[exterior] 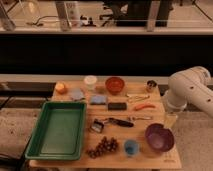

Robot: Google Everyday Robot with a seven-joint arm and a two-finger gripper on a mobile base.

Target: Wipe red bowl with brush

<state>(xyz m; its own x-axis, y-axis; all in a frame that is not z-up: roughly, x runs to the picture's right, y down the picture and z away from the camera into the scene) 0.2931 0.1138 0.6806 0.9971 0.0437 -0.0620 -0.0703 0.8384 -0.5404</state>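
Observation:
The red bowl stands upright at the back middle of the wooden table. The brush lies flat in the middle of the table, its pale head to the left and its black handle pointing right. My white arm comes in from the right. My gripper hangs at the table's right edge, just above the purple bowl, well to the right of the brush and in front of the red bowl. It holds nothing that I can see.
A green tray fills the left. A purple bowl, a blue cup and grapes stand at the front. A black block, an orange-red chili pepper, a blue sponge, a white cup and a metal cup lie around the red bowl.

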